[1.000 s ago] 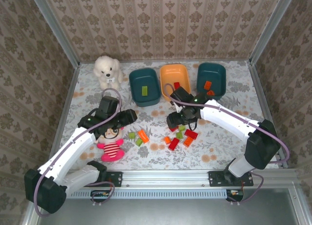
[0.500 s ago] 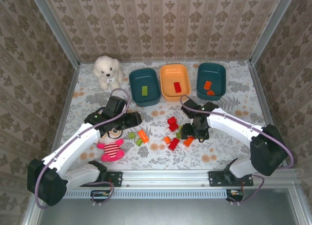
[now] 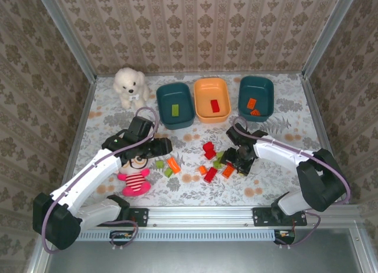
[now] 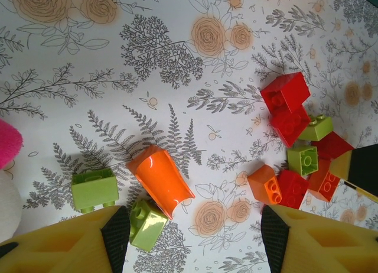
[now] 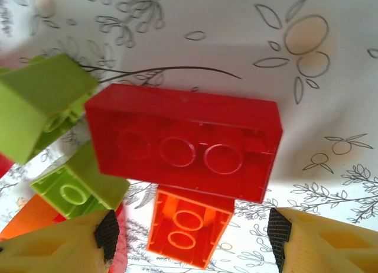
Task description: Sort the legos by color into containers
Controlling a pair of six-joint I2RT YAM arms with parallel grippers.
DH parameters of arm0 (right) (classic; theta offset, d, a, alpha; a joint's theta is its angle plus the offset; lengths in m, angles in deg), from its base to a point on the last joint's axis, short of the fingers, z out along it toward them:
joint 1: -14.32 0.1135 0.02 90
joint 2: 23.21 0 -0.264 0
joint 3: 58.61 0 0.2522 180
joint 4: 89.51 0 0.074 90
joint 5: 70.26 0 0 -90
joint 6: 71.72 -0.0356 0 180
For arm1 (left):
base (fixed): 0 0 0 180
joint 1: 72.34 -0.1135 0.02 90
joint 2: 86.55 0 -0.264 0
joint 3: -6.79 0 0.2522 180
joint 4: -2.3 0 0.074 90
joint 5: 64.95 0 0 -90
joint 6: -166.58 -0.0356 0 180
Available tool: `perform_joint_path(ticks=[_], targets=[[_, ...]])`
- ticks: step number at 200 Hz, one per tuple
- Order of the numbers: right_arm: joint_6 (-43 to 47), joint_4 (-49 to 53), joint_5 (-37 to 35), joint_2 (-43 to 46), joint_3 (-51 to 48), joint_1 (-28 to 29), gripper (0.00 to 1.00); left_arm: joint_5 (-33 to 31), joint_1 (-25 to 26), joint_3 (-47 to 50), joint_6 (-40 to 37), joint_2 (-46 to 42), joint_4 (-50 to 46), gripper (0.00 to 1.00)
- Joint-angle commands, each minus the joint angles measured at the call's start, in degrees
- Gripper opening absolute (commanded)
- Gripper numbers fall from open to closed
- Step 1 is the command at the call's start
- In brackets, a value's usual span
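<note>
Right tool (image 5: 193, 233) hung low over the main cluster of legos (image 3: 217, 162) on the tabletop (image 5: 177, 25), fingers apart and clamped on nothing. Target judged to be the small orange brick between the fingers; the long red brick (image 5: 183, 142) lay studs-down, hollow underside up, just ahead of the fingertips. Its long axis ran nearly along the line from one finger to the other, slightly skewed. The brick looked about as long as the gap. Crowding noted: the small orange brick (image 5: 188, 228) sat right between the fingers, touching the red one's near side, and two green bricks (image 5: 41, 104) pressed against its end on the tool's left. The orange tub (image 3: 204, 91), with one red brick in it, lay beyond the tool and to its left. Left tool (image 4: 195, 237), fingers also apart and empty, hovered over a curved orange piece (image 4: 160, 179), well apart from the small orange brick; the right arm was plainly nearer.
</note>
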Motion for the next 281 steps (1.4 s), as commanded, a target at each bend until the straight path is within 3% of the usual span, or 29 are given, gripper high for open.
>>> perform_joint_path(ticks=[1, 78, 110, 137, 154, 175, 202, 225, 246, 281], targets=[[-4.86, -1.39, 0.62, -0.37, -1.66, 0.33, 0.68, 1.34, 0.20, -1.50, -1.41, -0.09, -0.72, 0.64], [-8.00, -7.19, 1.27, -3.35, -3.89, 0.57, 0.63, 1.96, 0.19, -1.54, -1.70, 0.27, -0.54, 0.63], [-9.79, -9.51, 1.70, -4.46, -5.10, 0.70, 0.50, 1.79, 0.21, -1.24, -1.42, 0.01, -0.46, 0.63], [-11.09, -10.28, 1.79, -4.28, -4.44, 0.78, 0.30, 1.63, 0.23, -0.74, -0.95, -0.25, 0.07, 0.63], [-10.20, -6.24, -1.20, -0.70, -1.40, 0.87, 0.21, 1.52, 0.26, -0.70, -0.75, -0.26, 0.34, 0.63], [-4.95, 3.33, -7.54, 4.80, 6.44, 0.08, 0.18, 1.13, 0.39, -0.98, -0.62, -0.24, 0.56, 0.63], [5.63, 12.30, -14.32, 8.25, 17.68, -7.48, 0.18, 0.60, 0.36, -1.86, -0.35, 0.42, 1.36, 0.63], [14.30, 12.67, -15.65, 4.22, 25.85, -17.24, 0.18, 0.20, 0.47, -3.06, -0.36, 2.02, 2.15, 0.63], [19.55, 10.19, -17.21, -5.58, 33.60, -23.01, 0.18, -0.47, 0.52, -4.59, -0.35, 3.66, 2.58, 0.63], [23.98, 9.94, -21.11, -22.63, 48.43, -27.58, 0.17, -1.97, 0.73, -6.28, -0.10, 4.42, 2.15, 0.63]])
